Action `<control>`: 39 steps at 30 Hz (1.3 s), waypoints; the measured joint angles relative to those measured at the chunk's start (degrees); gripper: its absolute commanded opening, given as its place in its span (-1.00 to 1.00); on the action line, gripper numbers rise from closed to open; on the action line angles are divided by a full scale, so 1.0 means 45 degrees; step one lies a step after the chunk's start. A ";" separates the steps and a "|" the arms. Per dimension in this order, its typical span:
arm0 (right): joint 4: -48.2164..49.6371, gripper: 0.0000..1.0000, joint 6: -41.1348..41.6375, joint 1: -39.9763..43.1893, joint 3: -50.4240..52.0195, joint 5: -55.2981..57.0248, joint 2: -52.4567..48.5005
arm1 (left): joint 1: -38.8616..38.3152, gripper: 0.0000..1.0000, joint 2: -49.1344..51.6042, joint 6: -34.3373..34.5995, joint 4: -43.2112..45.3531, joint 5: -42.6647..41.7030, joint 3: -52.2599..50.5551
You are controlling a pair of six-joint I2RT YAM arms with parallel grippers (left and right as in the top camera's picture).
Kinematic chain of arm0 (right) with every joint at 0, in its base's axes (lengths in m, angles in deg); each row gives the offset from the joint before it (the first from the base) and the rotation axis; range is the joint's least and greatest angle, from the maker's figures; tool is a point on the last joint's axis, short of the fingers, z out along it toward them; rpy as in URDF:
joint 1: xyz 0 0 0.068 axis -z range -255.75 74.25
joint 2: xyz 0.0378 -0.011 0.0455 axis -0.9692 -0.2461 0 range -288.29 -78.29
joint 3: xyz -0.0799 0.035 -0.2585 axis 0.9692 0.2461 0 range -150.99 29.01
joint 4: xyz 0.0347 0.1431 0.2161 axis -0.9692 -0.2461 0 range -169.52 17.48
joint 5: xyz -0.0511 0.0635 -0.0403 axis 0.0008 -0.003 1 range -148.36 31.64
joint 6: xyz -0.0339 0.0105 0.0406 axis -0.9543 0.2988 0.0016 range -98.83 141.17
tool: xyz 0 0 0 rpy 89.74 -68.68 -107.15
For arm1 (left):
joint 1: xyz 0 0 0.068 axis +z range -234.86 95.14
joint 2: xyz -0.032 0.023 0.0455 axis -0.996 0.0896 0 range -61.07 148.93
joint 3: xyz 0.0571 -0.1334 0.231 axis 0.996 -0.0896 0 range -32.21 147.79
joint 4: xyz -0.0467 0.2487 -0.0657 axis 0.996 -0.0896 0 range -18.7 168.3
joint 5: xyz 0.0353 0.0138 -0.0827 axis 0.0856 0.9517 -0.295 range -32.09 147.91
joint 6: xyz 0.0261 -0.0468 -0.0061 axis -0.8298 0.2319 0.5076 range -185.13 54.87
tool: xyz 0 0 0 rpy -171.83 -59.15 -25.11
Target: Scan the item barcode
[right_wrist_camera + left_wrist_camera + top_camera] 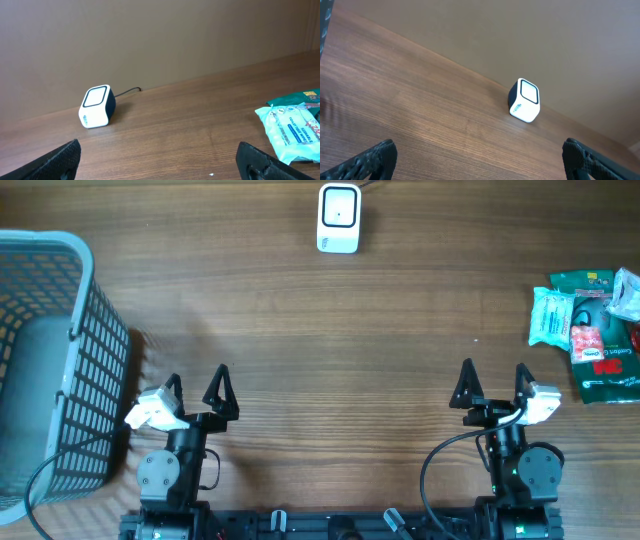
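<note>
My left pincer (196,380) and right pincer (493,372) both gaped wide, holding nothing. The packets (582,332) lay on the surface well right of my right pincer, the scanner (338,218) far ahead. The overhead view showed the basket (100,370).

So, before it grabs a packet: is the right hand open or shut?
Open: the right hand has its fingers wide apart, nothing between them.
</note>
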 measured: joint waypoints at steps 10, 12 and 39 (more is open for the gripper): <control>0.0000 0.99 0.0000 0.0000 0.0000 0.0000 0.0000 | 0.0272 1.00 0.0000 -0.2011 0.0000 0.0291 0.0000; 0.0000 0.99 0.0000 0.0000 0.0000 0.0000 0.0000 | 0.0277 1.00 0.0000 -0.2322 -0.0005 0.0238 0.0000; 0.0000 1.00 -0.0005 0.0000 0.0000 0.0000 0.0000 | 0.0277 1.00 0.0000 -0.3638 -0.0005 -0.0005 0.0000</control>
